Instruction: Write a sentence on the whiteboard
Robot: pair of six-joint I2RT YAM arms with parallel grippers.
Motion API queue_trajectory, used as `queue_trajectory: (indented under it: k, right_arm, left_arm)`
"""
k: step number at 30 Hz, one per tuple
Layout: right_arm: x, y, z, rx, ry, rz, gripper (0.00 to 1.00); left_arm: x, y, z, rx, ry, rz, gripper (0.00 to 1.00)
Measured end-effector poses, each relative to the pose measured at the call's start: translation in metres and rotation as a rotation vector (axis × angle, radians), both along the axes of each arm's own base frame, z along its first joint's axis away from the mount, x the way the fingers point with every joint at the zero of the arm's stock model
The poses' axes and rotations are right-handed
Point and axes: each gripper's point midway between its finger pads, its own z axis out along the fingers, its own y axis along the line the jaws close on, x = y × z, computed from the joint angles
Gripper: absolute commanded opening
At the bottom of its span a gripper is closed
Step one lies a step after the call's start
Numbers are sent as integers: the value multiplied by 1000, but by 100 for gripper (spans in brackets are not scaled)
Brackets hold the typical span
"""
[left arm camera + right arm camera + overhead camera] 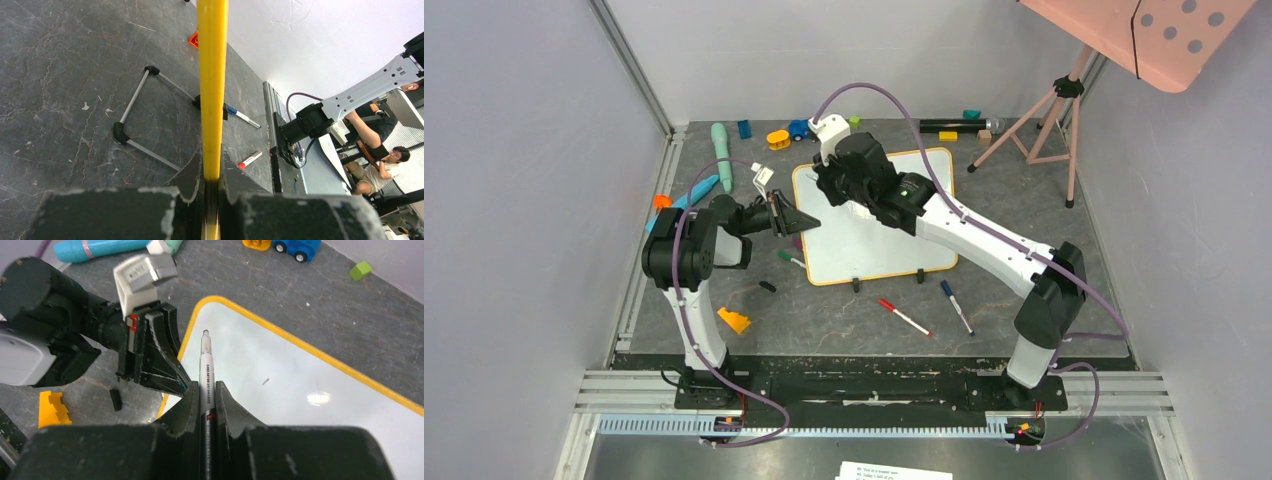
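the left claw [211, 167] is shut tight on the whiteboard [889, 245]. its two fingers pinch the orange frame at the board's left edge, and the frame runs straight out from between them. the right claw [205, 397] is closed on a white marker [205, 360]. the marker sticks out ahead of the fingers, its tip over the white face close to the left claw; whether it touches, i cannot tell. the board is held up off the dark table [754, 330] on grey legs, directly under the right claw. one short dark stroke [265, 381] shows right of the tip. a red marker [904, 317] and a blue marker [956, 306] lie on the near side of the board.
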Motion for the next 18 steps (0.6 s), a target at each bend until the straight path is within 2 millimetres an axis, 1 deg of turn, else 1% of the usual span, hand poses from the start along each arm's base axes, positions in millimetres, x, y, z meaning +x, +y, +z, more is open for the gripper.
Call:
queue_trajectory:
  k: [1, 3, 7, 10, 18]
  right_arm:
    - [0, -1, -2, 0, -1, -2, 0]
    - [-3, -5, -15, -18, 11, -5, 0]
    - [-10, -14, -29, -41, 29, -9, 0]
    - [-11, -15, -31, -43, 31, -8, 0]
    - [-10, -14, -24, -24, 12, -7, 0]
  left_arm:
    - [0, 0, 0, 0, 1, 3, 2]
    - [-1, 0, 0, -1, 1, 10, 2]
    - [-1, 1, 0, -1, -1, 15, 2]
    - [-1, 1, 0, -1, -1, 15, 2]
    - [-1, 1, 0, -1, -2, 15, 2]
